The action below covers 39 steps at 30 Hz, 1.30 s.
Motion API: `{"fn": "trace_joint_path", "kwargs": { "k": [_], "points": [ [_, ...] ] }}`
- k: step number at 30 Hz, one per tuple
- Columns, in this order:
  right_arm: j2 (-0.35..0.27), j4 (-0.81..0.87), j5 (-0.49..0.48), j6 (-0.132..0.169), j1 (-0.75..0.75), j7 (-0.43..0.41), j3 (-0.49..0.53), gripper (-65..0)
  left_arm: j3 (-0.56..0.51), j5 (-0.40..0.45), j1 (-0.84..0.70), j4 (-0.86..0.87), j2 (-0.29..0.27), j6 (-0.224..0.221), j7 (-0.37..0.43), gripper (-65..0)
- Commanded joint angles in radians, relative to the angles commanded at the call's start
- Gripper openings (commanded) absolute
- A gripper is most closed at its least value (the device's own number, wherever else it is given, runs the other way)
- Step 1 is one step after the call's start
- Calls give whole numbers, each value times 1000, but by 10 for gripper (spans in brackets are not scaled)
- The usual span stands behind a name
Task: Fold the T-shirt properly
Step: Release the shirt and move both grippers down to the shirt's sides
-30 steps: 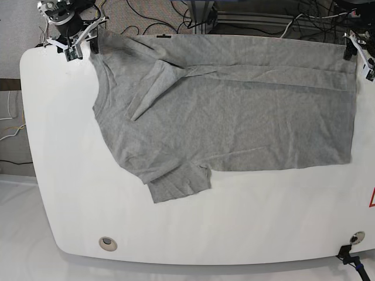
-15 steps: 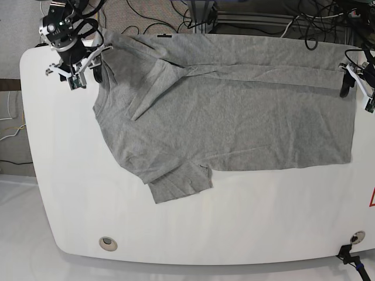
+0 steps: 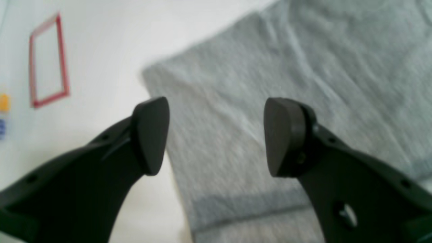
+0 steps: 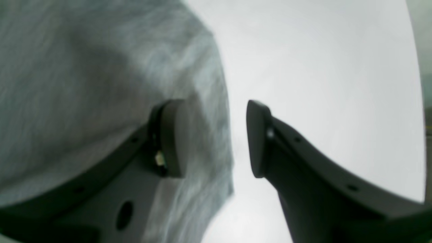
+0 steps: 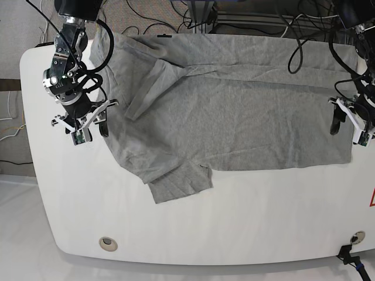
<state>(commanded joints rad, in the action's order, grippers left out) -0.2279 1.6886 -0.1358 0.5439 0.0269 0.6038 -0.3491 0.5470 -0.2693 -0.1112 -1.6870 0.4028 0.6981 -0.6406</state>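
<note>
The grey T-shirt [image 5: 234,111] is partly folded on the white table [image 5: 234,228]. The right gripper [image 5: 87,126] is poised at its shoulder-side edge, jaws parted, empty. The left gripper [image 5: 347,124] is poised over its hem edge, jaws parted, empty.

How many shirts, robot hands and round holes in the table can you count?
T-shirt: 1
End effectors: 2, the left end effector and the right end effector, both open
Round holes in the table: 2, near left and near right
Total: 5
</note>
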Motion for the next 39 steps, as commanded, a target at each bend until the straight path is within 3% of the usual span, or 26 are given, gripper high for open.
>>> {"fn": "trace_joint_path", "kwargs": {
  "k": [8, 10, 13, 17, 26, 29, 32, 35, 39],
  "points": [
    [0, -226, 2, 2, -178, -2, 0, -382, 0, 3, 126, 169, -2, 0, 5, -237],
    [0, -276, 2, 2, -219, -2, 0, -382, -2, 44, 164, 226, 0, 0, 12, -237],
    [0, -361, 2, 2, -279, -3, 2, -382, -5, 107, 224, 321, 0, 0, 61, -237],
    [-2, -480, 2, 2, -353, -46, 2, -382, -34, 112, 299, 477, 26, 0, 80, -237],
    [-8, -755, 0, 3, -468, -115, 2, -382, -43, 110, 422, 781, 60, 0, 218, -237],
    [-12, -812, -6, 40, -488, -117, 2, -382, -44, 110, 440, 856, 91, 0, 262, -237],
    [-14, -845, -6, 48, -491, -118, 2, -381, -44, 110, 479, 902, 95, 0, 275, -235],
    [-8, -848, -6, 83, -489, -115, 2, -381, -44, 110, 503, 933, 109, 0, 276, -235],
    [2, -848, -8, 89, -483, -112, 2, -381, -44, 110, 505, 933, 109, 0, 276, -235]
  ]
}}
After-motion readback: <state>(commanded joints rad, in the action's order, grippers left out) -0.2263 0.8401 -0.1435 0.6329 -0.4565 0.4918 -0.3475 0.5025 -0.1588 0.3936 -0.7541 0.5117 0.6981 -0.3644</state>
